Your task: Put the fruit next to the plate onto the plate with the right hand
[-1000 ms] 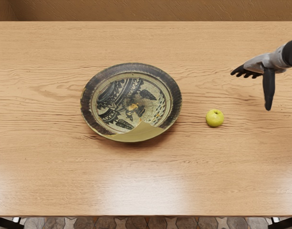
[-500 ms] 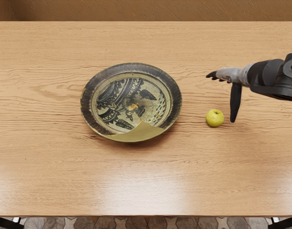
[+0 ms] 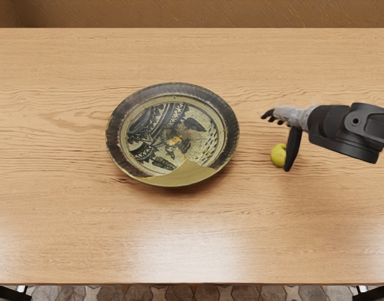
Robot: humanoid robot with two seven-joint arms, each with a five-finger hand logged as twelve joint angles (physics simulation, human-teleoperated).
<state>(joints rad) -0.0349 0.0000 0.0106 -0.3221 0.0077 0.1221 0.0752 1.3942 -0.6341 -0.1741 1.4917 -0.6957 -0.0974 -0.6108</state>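
Right robot hand (image 3: pixel 290 119) enters from the right edge on a dark, thick forearm (image 3: pixel 346 128). It hangs over the tabletop (image 3: pixel 85 219), well right of centre.

Hand state: apart. The dark fingers (image 3: pixel 270 116) are spread and point left, toward the plate. The thumb (image 3: pixel 293 150) hangs straight down from the palm as a long dark bar. Nothing is held.

Fruit (image 3: pixel 278 155): small, round, yellow-green. It sits on the tabletop directly below the robot hand, under the palm and just left of the hanging thumb. The thumb covers the fruit's right side, so only the left part shows. Whether the thumb touches the fruit cannot be told from this view. The fingers are above the fruit and clear of it.

Plate (image 3: pixel 117 119): large and round, with a dark rim and a pale centre carrying black painted figures. It lies flat on the tabletop to the left of the robot hand, well apart from the fingertips. A plain yellowish patch breaks the rim on its near side. The fruit lies between the plate's right rim and the thumb, nearer the thumb. It is on bare wood and not on the plate.

Tabletop: light wood, with the grain running left to right.
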